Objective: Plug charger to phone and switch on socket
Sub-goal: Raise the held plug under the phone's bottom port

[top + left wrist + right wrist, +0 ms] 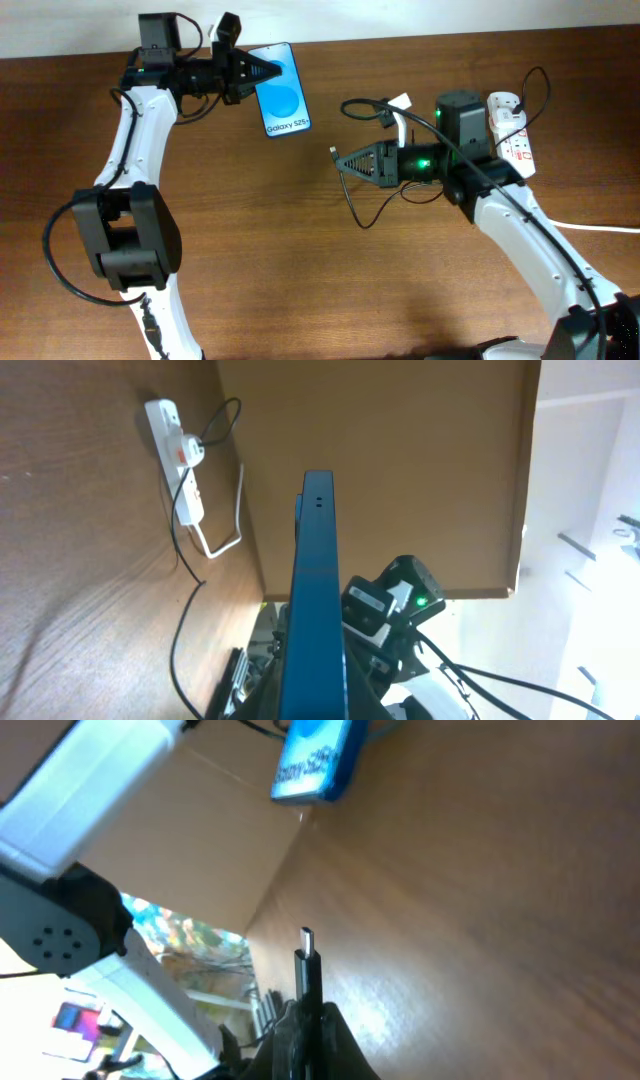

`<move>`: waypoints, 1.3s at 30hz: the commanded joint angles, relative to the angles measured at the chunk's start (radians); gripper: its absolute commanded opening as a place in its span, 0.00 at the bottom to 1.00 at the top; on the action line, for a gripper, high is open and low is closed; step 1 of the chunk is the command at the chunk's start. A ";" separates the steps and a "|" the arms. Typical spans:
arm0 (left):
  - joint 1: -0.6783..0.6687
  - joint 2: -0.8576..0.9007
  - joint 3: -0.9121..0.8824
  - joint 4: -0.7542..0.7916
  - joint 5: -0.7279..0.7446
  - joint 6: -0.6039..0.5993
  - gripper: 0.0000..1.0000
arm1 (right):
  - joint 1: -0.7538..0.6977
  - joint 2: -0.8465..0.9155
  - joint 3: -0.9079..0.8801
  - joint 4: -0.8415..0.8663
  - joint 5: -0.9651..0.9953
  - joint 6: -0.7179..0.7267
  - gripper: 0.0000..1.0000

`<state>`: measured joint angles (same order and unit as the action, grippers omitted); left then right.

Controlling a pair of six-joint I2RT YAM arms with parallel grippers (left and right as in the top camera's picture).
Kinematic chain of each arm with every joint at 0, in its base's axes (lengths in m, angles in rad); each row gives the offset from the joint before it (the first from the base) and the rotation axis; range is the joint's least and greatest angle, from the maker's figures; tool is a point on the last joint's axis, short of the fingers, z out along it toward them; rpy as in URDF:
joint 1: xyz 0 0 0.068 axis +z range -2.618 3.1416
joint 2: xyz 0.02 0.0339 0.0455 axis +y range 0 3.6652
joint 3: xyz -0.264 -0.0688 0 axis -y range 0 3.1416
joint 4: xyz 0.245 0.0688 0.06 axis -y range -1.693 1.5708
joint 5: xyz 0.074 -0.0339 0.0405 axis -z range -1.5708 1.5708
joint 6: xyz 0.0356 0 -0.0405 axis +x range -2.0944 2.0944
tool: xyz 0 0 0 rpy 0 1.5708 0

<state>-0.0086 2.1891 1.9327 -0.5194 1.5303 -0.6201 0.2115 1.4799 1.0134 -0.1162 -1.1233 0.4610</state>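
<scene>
Charger (306, 960) tip leftward, toward phone (312, 760)

Overhead looks down at a slant; both wrist views share the phone (280, 90).

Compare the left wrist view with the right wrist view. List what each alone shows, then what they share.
Left wrist only: the socket, with the black charger cable leading away from it. Right wrist only: the connector tip, sticking out of the shut right gripper. Both: the phone, edge-on in the left wrist view and with its screen lettering visible in the right, and the wooden table.
</scene>
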 commanded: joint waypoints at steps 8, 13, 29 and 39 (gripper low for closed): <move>-0.017 -0.003 0.011 0.002 0.037 0.031 0.00 | 0.126 -0.021 -0.132 0.428 0.047 0.388 0.04; -0.034 -0.003 0.011 0.002 0.037 0.051 0.00 | 0.131 -0.021 -0.132 0.433 0.059 0.412 0.04; -0.067 -0.003 0.011 0.007 0.042 0.062 0.00 | 0.137 -0.021 -0.135 0.432 0.174 0.496 0.04; -0.068 -0.003 0.011 0.010 0.042 0.061 0.00 | 0.176 -0.021 -0.137 0.444 0.243 0.498 0.04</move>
<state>-0.0803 2.1891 1.9327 -0.5129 1.5303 -0.5751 0.3752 1.4799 0.8829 0.3225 -0.9184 0.9581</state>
